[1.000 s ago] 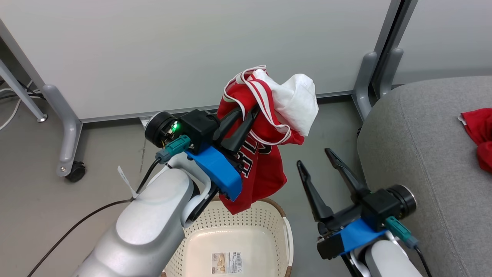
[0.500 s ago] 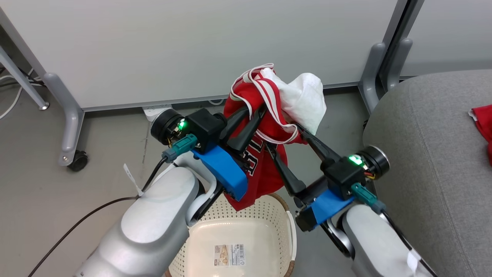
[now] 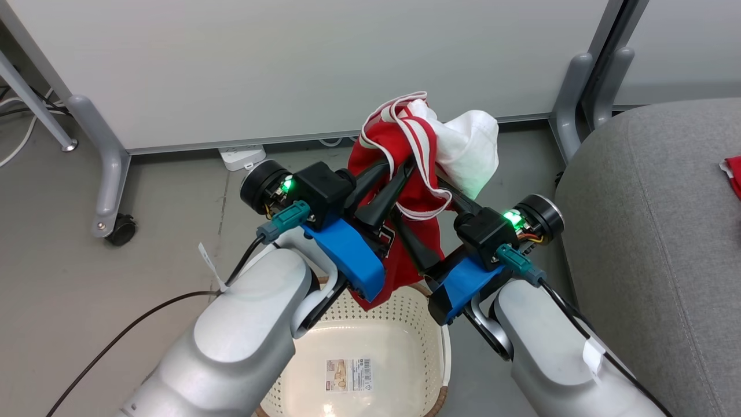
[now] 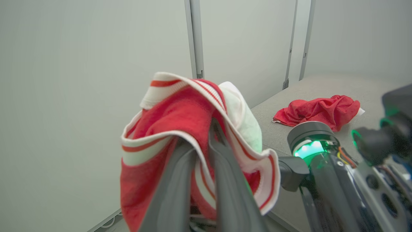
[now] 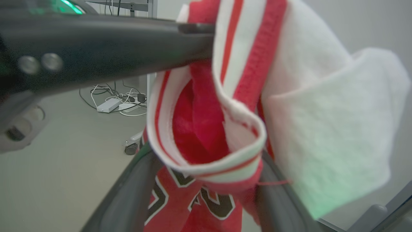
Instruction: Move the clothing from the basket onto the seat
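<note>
Smooth grey floor [image 3: 116,289], carrying cream perforated basket [image 3: 405,315] at bottom centre, white power strip [image 3: 242,156] by the wall, grey partition legs [image 3: 110,168] with black caster [image 3: 120,229]. To the right, light grey seat [image 3: 648,243], with crumpled red garment [image 4: 317,109] lying on top.

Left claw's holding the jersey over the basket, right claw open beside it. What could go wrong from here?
1. The open right claw straddles the striped jersey close to the left claw; closing there may strike it.
2. The jersey's hem hangs low over the basket and could catch its rim when swung toward the seat.
</note>
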Robot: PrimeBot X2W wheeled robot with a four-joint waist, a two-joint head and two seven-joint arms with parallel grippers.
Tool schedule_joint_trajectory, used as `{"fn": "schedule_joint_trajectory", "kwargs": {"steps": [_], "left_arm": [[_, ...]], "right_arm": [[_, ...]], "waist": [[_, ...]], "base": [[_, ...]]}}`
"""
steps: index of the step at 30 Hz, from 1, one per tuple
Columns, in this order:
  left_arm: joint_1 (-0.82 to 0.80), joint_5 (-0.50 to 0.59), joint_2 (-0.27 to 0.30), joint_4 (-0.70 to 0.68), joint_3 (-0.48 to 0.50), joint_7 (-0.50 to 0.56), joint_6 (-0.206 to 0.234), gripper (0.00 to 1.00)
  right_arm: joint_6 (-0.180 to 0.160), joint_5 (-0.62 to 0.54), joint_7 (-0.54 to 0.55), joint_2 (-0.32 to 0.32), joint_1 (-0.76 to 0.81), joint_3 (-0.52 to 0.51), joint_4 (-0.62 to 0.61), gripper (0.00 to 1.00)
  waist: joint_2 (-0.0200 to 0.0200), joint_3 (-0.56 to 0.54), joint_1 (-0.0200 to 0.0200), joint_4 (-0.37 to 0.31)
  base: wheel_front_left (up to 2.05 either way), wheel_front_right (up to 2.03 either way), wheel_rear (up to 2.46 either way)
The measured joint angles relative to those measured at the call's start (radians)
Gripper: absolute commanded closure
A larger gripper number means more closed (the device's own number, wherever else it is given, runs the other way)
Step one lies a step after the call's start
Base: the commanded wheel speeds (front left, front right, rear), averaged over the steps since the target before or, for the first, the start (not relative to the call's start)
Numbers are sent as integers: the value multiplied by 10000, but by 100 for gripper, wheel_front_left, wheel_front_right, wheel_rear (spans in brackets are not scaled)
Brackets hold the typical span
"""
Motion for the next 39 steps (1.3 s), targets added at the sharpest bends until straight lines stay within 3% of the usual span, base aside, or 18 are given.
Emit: {"fn": "schedule_joint_trajectory", "kwargs": {"steps": [1,2,3,25,26,27,28,39], "left_arm": [[-12,0,-10,13,-10,-29,0,100],[-25,0,-19,23,-19,-36,0,100],[-36,-2,-27,38,-27,-44,0,100],[-190,-153,-19,320,-159,-205,-15,100],[-198,-163,-19,336,-167,-205,-15,97],[-210,-165,-17,351,-173,-203,-13,62],[-229,-163,-13,366,-180,-203,-4,0],[-345,-167,35,451,-215,-253,73,0]], "right_arm": [[0,0,-2,21,-35,-2,54,70],[0,13,0,36,-82,2,117,92],[0,44,0,50,-123,10,159,100],[-2,192,0,123,-202,46,318,100],[-2,209,0,125,-202,44,318,100],[-2,217,0,127,-202,42,318,100],[0,236,0,128,-202,38,316,100],[0,267,0,148,-271,-12,309,100]], "waist": [[0,11,0,4],[0,22,0,8],[0,29,0,12],[0,74,0,-28],[0,83,0,-31],[0,94,0,-33],[0,109,0,-34],[0,245,0,-61]], "base": [[0,0,0],[0,0,0],[0,0,0],[0,0,0],[0,0,0],[0,0,0],[0,0,0],[0,0,0]]}}
